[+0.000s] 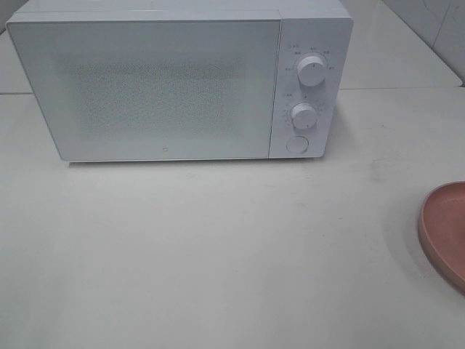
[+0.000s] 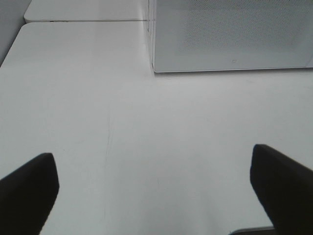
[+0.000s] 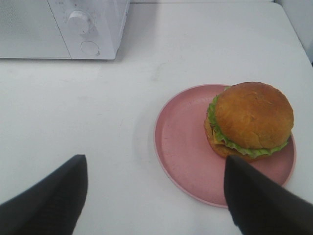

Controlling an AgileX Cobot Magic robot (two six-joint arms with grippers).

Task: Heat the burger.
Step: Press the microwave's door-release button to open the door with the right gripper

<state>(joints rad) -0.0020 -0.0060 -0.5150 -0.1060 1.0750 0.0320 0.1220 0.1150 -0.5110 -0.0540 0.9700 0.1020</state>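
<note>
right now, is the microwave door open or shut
Shut: the microwave door lies flush with the control panel, with no gap showing. The burger sits outside on the pink plate.

A white microwave (image 1: 167, 87) stands at the back of the white table (image 1: 218, 254) with its door shut (the window is a fine dotted mesh). On its right-hand panel the upper knob (image 1: 313, 67) sits above the lower knob (image 1: 304, 116), with a round button (image 1: 296, 145) beneath. A round pink plate (image 1: 445, 233) lies well apart, cut by the view's right edge.
</note>
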